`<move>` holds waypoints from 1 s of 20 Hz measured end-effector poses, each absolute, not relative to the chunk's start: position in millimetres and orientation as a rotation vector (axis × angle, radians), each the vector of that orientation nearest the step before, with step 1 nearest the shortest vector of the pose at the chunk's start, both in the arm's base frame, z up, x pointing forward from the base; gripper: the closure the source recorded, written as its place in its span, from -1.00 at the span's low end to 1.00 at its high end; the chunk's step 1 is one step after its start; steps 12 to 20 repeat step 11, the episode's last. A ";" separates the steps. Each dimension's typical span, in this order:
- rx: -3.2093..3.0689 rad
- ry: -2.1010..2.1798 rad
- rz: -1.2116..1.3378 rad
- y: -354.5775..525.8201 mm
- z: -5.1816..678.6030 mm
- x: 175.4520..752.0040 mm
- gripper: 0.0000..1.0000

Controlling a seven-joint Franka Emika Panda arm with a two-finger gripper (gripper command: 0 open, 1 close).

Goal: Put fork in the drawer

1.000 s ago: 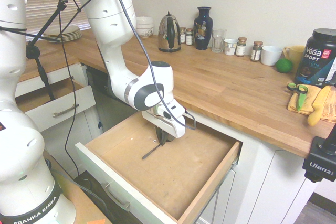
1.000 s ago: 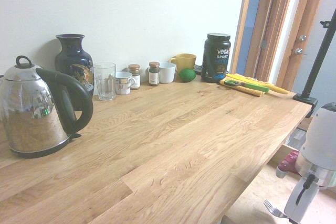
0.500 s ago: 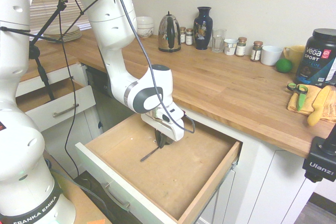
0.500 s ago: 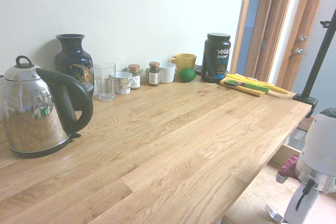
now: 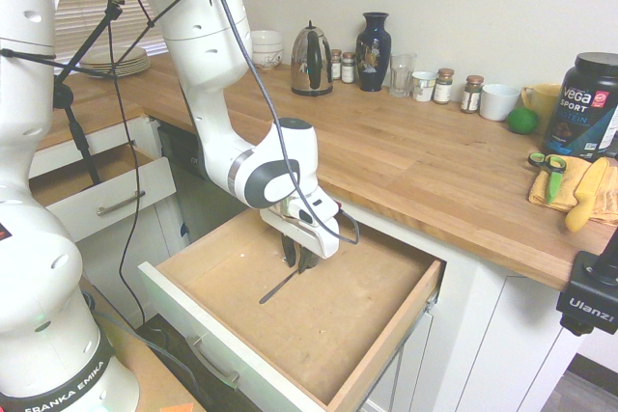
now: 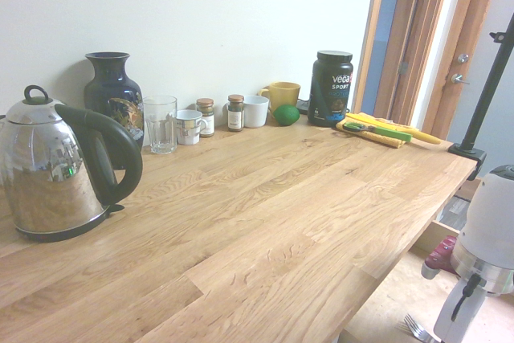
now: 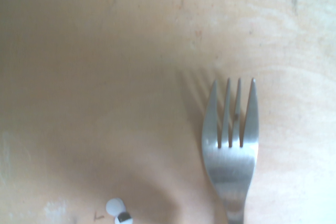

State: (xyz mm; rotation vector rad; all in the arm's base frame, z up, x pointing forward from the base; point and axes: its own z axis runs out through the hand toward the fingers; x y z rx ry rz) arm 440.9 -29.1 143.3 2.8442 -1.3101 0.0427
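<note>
The drawer (image 5: pixel 319 335) stands pulled out below the counter (image 5: pixel 415 161), and the one fork (image 5: pixel 280 286) lies flat on its wooden floor, toward the far left part, handle pointing to the near left. The gripper (image 5: pixel 297 260) hangs low inside the drawer right over the fork's tine end, its fingers parted a little with the fork lying between them rather than clamped.

The wrist view shows what the others do not: the fork's (image 7: pixel 231 140) four tines and their shadow on the bare drawer floor (image 7: pixel 105 77), plus a small white speck near the frame's edge. The second exterior view catches only the fork's (image 6: pixel 417 328) tines beside the gripper body, with a corner of the drawer (image 6: pixel 385 303).

A second, smaller drawer (image 5: pixel 97 190) is open at the far left; its contents cannot be made out. On the counter stand one kettle (image 5: pixel 311 61), one vase (image 5: pixel 374 39), one glass (image 5: pixel 402 74), one black tub (image 5: pixel 586 106) and one lime (image 5: pixel 522 121).
</note>
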 end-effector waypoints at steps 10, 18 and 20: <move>2.906 -1.294 0.124 -16.0 217.8 418.9 -1.00; 2.908 -1.298 0.120 -15.6 225.7 416.2 -1.00; 2.908 -1.298 0.120 -15.6 225.7 416.2 -1.00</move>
